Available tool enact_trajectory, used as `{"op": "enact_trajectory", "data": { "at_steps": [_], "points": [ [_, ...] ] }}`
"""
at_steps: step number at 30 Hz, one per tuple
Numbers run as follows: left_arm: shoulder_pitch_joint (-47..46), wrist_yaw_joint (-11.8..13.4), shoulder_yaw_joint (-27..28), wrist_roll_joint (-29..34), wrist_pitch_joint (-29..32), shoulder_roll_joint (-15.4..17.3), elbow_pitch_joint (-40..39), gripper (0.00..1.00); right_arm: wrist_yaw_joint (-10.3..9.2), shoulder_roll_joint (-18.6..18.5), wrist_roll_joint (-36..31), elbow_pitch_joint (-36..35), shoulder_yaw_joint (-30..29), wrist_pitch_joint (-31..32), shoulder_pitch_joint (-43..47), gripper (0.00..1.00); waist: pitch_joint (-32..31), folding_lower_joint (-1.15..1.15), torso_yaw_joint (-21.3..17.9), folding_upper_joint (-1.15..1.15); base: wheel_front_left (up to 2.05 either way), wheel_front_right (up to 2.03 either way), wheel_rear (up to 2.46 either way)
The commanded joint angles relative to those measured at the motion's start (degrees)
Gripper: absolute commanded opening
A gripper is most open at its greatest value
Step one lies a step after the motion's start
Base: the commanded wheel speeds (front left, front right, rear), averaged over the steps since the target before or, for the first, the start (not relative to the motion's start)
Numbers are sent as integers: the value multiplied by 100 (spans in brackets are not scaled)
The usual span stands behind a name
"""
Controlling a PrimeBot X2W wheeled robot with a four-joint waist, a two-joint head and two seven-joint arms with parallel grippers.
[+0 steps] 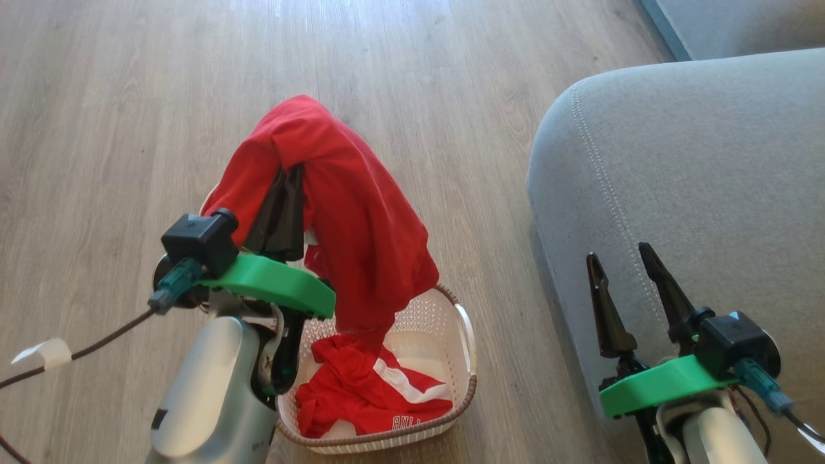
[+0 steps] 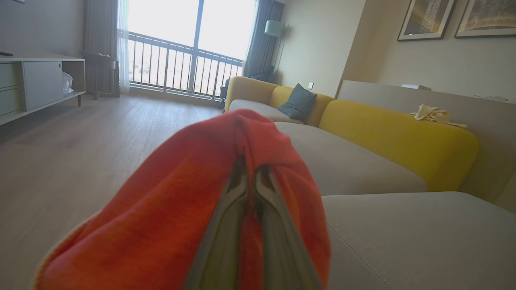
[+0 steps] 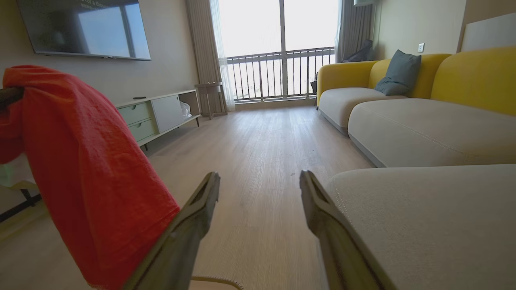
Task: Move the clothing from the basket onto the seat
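Note:
My left gripper [image 1: 290, 174] is shut on the plain red garment [image 1: 348, 212], lifted above the basket [image 1: 465, 335]; the cloth drapes over the dark fingers and its tail hangs down into the basket. In the left wrist view the same red garment [image 2: 169, 209] wraps both fingers [image 2: 225, 233]. The second red garment [image 1: 367, 393], with white stripe trim and lettering, lies inside the basket. The grey seat [image 1: 696, 180] is to the right. My right gripper [image 1: 622, 254] stands open over the seat's rounded edge, holding nothing. The right wrist view shows the hanging red garment [image 3: 84, 173] on its left.
Wooden floor [image 1: 129, 96] surrounds the basket. A long sofa with yellow backrests [image 2: 395, 133] runs behind the seat, with a dark cushion [image 2: 298, 102] on it. A TV cabinet [image 3: 157, 114] stands at the far wall near the balcony door.

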Motion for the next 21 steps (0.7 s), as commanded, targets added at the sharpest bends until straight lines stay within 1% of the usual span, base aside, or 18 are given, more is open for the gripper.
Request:
{"op": "enact_trajectory", "data": {
  "at_steps": [1, 18, 21],
  "points": [
    [-220, 47, 163, 21, -71, 76, -224, 0, 0, -22, 6, -174, 115, -29, -155, 100, 2, 1, -9, 0, 0, 0, 0],
    [-206, 56, 67, -1, -71, 76, -201, 0, 0, -22, -12, -343, 131, -29, -139, 100, 1, 1, 3, 0, 0, 0, 0],
    [-200, 53, 63, -3, -71, 76, -204, 0, 0, -22, -22, -401, 248, -29, -154, 100, 0, 1, 0, 0, 0, 0, 0]
  ]
}}
